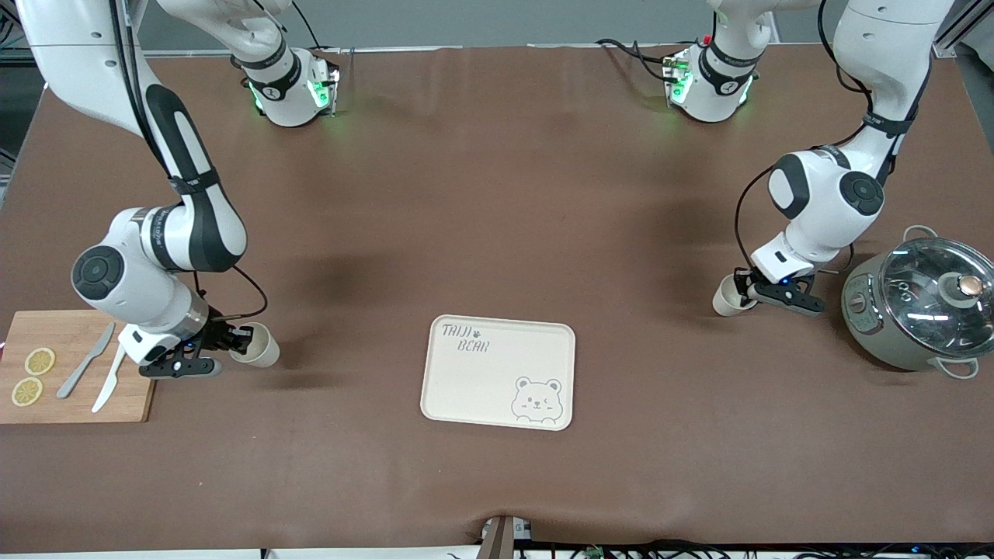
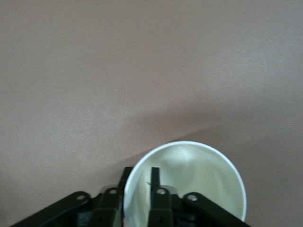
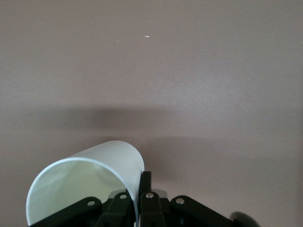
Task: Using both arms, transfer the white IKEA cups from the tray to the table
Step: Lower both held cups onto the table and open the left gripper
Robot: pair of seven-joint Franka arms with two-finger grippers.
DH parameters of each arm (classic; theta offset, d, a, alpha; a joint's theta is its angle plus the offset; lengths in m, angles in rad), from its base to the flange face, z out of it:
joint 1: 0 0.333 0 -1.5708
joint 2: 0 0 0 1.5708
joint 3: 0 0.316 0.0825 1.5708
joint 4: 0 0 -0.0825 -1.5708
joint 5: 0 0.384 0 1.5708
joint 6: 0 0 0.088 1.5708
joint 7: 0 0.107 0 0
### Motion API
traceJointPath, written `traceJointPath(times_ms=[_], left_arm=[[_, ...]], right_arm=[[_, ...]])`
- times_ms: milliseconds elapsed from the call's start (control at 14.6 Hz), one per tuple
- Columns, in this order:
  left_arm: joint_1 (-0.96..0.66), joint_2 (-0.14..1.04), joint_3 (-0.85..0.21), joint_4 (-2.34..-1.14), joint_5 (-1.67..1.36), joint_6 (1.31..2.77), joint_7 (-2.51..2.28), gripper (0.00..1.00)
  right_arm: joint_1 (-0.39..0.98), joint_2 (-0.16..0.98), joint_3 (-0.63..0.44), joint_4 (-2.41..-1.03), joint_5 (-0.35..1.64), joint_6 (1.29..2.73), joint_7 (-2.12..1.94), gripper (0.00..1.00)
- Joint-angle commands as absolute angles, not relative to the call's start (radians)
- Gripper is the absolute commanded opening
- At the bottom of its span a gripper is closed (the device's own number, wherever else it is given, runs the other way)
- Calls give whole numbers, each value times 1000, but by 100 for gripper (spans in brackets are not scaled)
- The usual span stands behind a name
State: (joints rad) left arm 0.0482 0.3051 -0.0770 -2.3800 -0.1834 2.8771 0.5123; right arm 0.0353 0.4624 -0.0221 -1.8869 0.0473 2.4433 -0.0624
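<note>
My left gripper [image 1: 744, 293] is opening on the rim of a white cup [image 1: 727, 298] and lets it go, upright on the brown table, beside the grey-green pot. In the left wrist view one finger is inside the cup [image 2: 189, 182] and one outside, with the gripper [image 2: 140, 182] no longer pinching the wall. My right gripper [image 1: 235, 341] is shut on the rim of the second white cup [image 1: 258, 347], tilted just above the table beside the wooden board. In the right wrist view the gripper [image 3: 138, 189] pinches the cup [image 3: 90, 182] wall. The bear-printed tray [image 1: 498, 373] lies between them, holding nothing.
A grey-green pot [image 1: 920, 304] with a glass lid stands at the left arm's end of the table. A wooden board [image 1: 74, 371] with two knives and two lemon slices lies at the right arm's end.
</note>
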Motion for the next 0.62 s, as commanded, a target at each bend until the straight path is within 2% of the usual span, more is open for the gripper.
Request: traceJointPath(times_ms=[0,274,547], left_arm=[[54,298,-86,-2379,-207,2892,561,100],[55,266,-83,-2375,-209,2878,554,100],[52,177,-83,-2353,-210,2728,503,100]], right_arm=[[17,434,0,-1943,55,2503,-84,0],[18,463,2,-1950,55,2554,-84,0],[20,489,2,-1950,55,2586,-84,0]])
